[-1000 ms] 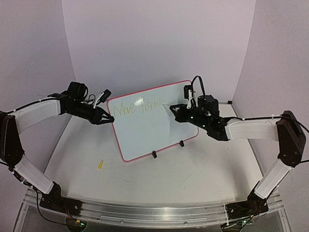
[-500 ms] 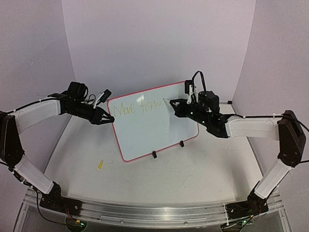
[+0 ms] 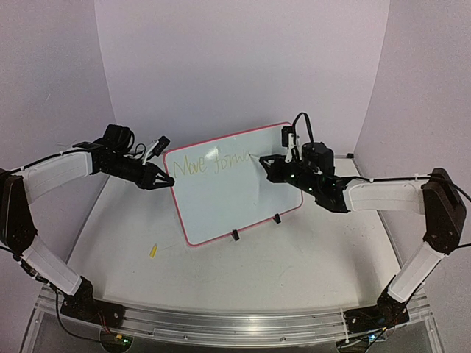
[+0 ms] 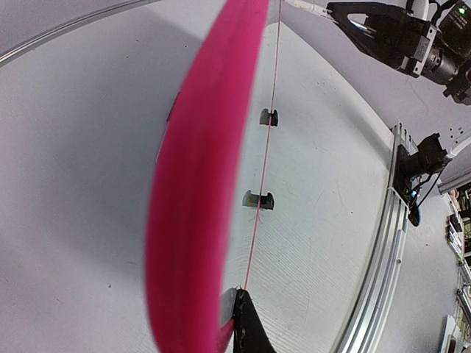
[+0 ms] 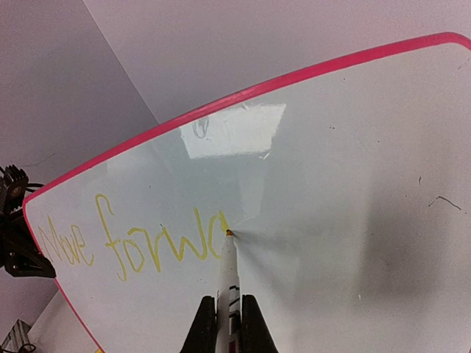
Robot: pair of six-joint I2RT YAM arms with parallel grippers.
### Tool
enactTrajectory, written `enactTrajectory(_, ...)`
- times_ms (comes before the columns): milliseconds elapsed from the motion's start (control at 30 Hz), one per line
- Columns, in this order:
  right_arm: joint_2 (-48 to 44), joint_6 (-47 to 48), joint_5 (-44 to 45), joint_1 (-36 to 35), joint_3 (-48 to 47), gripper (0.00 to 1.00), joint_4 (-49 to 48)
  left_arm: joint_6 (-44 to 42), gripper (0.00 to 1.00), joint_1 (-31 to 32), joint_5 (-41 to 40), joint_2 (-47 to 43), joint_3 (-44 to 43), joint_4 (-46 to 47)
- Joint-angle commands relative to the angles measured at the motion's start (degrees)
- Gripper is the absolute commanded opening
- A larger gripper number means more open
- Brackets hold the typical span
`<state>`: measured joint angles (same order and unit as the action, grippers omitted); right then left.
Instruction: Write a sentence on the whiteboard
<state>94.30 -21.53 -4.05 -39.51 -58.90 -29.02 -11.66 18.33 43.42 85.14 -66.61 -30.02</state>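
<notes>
Whiteboard [image 3: 235, 195]: large white rectangular board with a thin red-pink rim and rounded corners, standing tilted back on two small black feet [image 3: 235, 235] on the pale counter [image 3: 294, 272], between the two arms
Sentence [image 5: 132, 246]: thin yellow-green cursive along the top of the whiteboard, reading "Move forwa" so far, with the remaining words not yet written
Left fingers [image 3: 163, 179]: clenched on the whiteboard's left edge; the left wrist view shows the pink rim pinched between them
Right fingers [image 5: 202, 323]: clamped around a slim white marker pen with a yellow-orange tip [image 5: 228, 268], the tip touching the board face right after the last letter
Weight and stiffness: likely a light, thin, rigid panel that will not flex much, though it looks easy to tip or slide on such small feet
Surface: the glossy face looks slippery, so the tip should glide, and wet ink would probably smear if brushed
Where to hold: the rim at a side edge, clear of the writing area, braced against the pen's push
Risk: hard pen pressure could rock the board backwards
Small yellow piece [image 3: 154, 251]: lying on the counter near the board's lower left corner, too small to identify
</notes>
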Motion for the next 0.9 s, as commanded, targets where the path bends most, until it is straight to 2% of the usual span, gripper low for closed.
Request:
enactTrajectory(0,-0.6,-0.6,1.9,0.2,1.4,0.0,0.3,-2.7,0.0,2.0,-5.0,1.9,0.3,-1.5)
enactTrajectory(433,-4.1,0.2,4.0,0.2,0.8,0.0,1.1,-2.7,0.0,2.1,-5.1,1.8,0.3,-1.5)
enactTrajectory(667,-5.5,0.8,-2.0,0.1,-0.3,0.0,-0.5,-2.7,0.0,2.2,-5.0,1.7,0.3,-1.5)
enactTrajectory(867,-3.4,1.2,-1.1,0.0,-2.2,0.0,0.3,-2.7,0.0,2.3,-5.1,1.8,0.3,-1.5)
